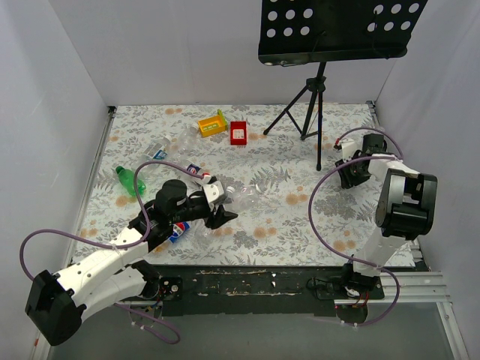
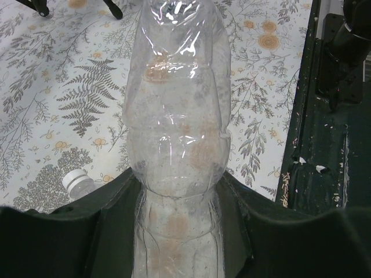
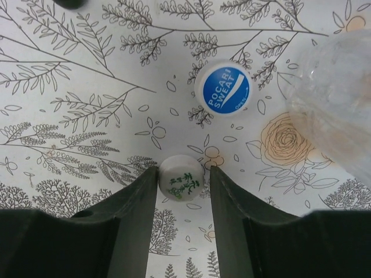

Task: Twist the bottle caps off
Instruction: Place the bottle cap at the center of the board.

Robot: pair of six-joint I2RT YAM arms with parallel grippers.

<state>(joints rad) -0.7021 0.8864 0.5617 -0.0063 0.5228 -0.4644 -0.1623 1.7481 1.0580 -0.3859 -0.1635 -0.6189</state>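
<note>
Clamps a clear bottle [image 2: 179,104] in the left gripper [image 2: 178,188], fingers pressed into its sides. Shows a white cap [image 2: 78,182] on a bottle neck lying on the floral cloth [image 2: 58,87] just beside those fingers. Flanks a whitish cap [image 3: 181,178] with the right gripper [image 3: 184,174], jaws slightly spread: one finger touching, a thin gap at the other. Finds a blue-topped cap [image 3: 223,88] on the cloth just beyond, another clear bottle [image 3: 336,98] nearby.

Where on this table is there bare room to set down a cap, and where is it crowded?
Free: cloth between the clear bottle and the right arm, in front of the tripod. Crowded: the left side around the green bottle, and by the yellow tray.
</note>
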